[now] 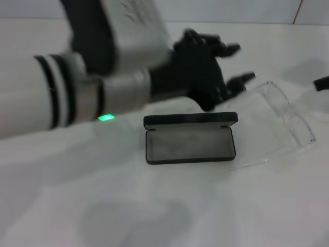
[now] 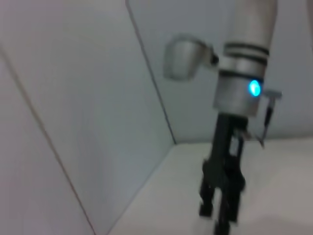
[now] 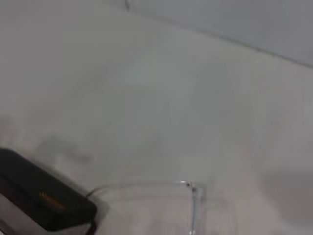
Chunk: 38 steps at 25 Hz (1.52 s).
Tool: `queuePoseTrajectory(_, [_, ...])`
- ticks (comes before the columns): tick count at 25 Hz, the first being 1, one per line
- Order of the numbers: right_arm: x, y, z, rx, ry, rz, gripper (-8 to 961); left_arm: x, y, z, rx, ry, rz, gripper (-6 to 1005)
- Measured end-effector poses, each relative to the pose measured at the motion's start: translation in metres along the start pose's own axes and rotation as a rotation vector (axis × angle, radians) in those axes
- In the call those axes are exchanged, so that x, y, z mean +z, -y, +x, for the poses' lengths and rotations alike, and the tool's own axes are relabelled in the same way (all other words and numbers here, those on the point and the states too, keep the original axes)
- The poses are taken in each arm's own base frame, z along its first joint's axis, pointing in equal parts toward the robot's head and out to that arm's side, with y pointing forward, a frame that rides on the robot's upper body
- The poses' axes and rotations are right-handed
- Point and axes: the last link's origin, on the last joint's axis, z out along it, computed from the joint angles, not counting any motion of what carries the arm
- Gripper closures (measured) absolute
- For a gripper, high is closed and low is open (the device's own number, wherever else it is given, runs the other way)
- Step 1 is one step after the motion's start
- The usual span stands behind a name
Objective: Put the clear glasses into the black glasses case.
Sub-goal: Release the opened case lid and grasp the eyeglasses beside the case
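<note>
While the black glasses case (image 1: pixel 190 138) lies open on the white table (image 1: pixel 164 206) in the head view, lid raised at the far side and grey lining bare, the clear glasses (image 1: pixel 280 126) rest unfolded just beside its right end, outside the tray. That open lid suits a straight drop-in. The left gripper (image 1: pixel 234 64) reaches across above and behind the case, fingers spread apart and holding nothing. At the right edge a dark tip of the right gripper (image 1: pixel 322 82) shows; whether it is open or closed I cannot tell.

From the left wrist view, only the right arm's gripper (image 2: pixel 220 215) appears farther off, pointing down at the table by the wall, its jaw state unclear.

Through the right wrist view, a corner of the case (image 3: pixel 44 200) sits near the glasses' transparent frame (image 3: pixel 190 205). A small orange mark on the case's outer face may be a logo, too blurred to read. No other writing is legible.
</note>
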Motion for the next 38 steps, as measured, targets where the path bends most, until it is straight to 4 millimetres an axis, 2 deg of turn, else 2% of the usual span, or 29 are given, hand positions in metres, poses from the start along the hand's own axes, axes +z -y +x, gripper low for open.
queuePoseTrajectory(3, [0.016,-0.013,-0.02,-0.043,-0.097,0.013,247,-0.007,0.008,0.003,-0.06,-0.048,0.007,561])
queuePoseTrajectory(8, [0.042,-0.03,-0.035,-0.07,-0.221,0.008,268,-0.027,0.022,0.005,-0.191,-0.158,-0.042,562])
queuePoseTrajectory(16, [0.077,-0.042,-0.039,-0.127,-0.322,0.057,302,-0.041,0.028,-0.008,-0.283,-0.265,-0.125,563])
queuePoseTrajectory(22, [0.088,-0.044,-0.039,-0.136,-0.315,0.069,323,-0.042,0.027,-0.013,-0.281,-0.262,-0.157,564])
queuePoseTrajectory(30, [0.102,-0.043,-0.029,-0.125,-0.341,0.061,340,-0.042,0.025,-0.016,-0.288,-0.259,-0.16,565])
queuePoseTrajectory(35, [0.104,-0.041,-0.026,-0.121,-0.338,0.067,387,-0.04,0.025,-0.019,-0.302,-0.254,-0.165,565])
queuePoseTrajectory(38, [0.104,-0.04,-0.024,-0.116,-0.335,0.071,472,-0.039,0.025,-0.02,-0.307,-0.252,-0.166,566])
